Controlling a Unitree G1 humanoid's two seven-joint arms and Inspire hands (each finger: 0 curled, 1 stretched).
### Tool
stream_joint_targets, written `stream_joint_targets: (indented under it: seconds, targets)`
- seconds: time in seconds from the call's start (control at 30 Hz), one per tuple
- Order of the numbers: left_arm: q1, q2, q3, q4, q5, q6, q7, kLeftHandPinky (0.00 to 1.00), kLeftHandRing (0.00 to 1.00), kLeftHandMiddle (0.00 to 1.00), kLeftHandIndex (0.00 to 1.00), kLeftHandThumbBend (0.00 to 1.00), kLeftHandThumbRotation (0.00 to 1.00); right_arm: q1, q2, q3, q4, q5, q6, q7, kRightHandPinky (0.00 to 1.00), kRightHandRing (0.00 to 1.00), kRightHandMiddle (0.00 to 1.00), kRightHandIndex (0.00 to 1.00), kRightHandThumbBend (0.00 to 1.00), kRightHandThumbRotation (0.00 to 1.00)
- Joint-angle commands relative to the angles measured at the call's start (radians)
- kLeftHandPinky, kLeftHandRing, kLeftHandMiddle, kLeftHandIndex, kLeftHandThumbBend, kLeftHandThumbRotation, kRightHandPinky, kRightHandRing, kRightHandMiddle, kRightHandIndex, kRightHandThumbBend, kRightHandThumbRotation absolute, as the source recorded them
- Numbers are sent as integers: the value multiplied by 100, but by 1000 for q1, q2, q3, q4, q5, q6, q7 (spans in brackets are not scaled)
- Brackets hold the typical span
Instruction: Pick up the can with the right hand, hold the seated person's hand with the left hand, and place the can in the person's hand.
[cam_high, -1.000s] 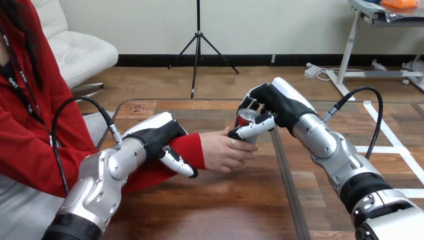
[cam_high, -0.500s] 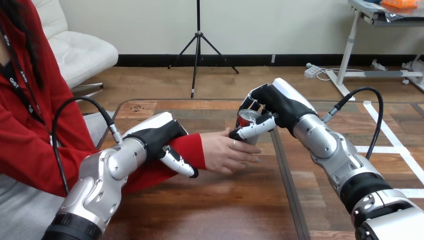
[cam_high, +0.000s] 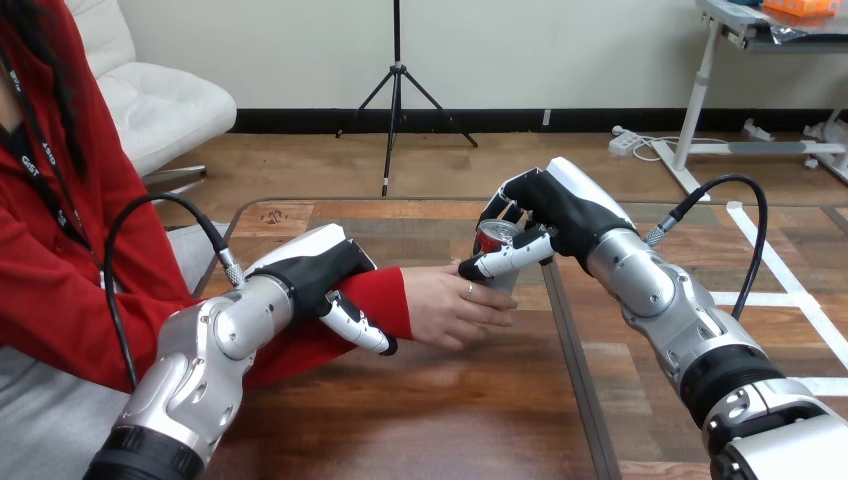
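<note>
Centrally, right robot hand (cam_high: 556, 214) grips can (cam_high: 494, 240) at 1 o'clock of person's hand (cam_high: 450, 306). Left robot hand (cam_high: 318, 272), at 9 o'clock, curls round person's forearm (cam_high: 386, 296).

Bare table (cam_high: 480, 400) lies open nearby; the person's hand (cam_high: 445, 305) seemingly blocks the middle.

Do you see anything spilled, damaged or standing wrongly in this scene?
Nothing stands out. The can sits roughly upright in the right robot hand, by the person's hand. The left robot hand is curled round the red-sleeved forearm. The table shows no spill.
</note>
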Motion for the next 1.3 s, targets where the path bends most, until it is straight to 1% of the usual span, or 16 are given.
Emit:
stream_joint_targets:
  seconds: [0.0,0.07,0.17,0.27,0.53,0.93,1.27]
  targets:
    - [-382,-62,139,-240,-123,-142,133,18,24,33,32,57,0,-440,17,3,-248,10,-27,-18,15,21,28,43,71,0]
    - [-380,-62,138,-238,-123,-144,135,18,24,33,32,57,0,-439,18,2,-252,13,-25,-15,15,22,28,43,71,0]
    - [-379,-61,136,-237,-124,-145,136,18,24,33,32,56,0,-439,18,0,-257,17,-24,-10,18,25,32,43,71,0]
    - [-379,-60,135,-234,-126,-148,138,19,25,34,33,55,0,-438,18,-2,-262,21,-23,-6,23,29,36,43,71,0]
    - [-381,-61,134,-229,-130,-147,138,19,25,35,33,55,0,-435,18,-7,-273,30,-23,2,28,33,39,43,70,0]
    - [-382,-65,135,-224,-132,-143,137,19,25,34,33,55,0,-432,16,-5,-280,24,-23,-2,27,32,38,43,71,0]
    - [-383,-63,132,-217,-125,-152,143,19,25,35,34,56,0,-431,15,-10,-281,36,-30,14,28,33,39,43,71,0]
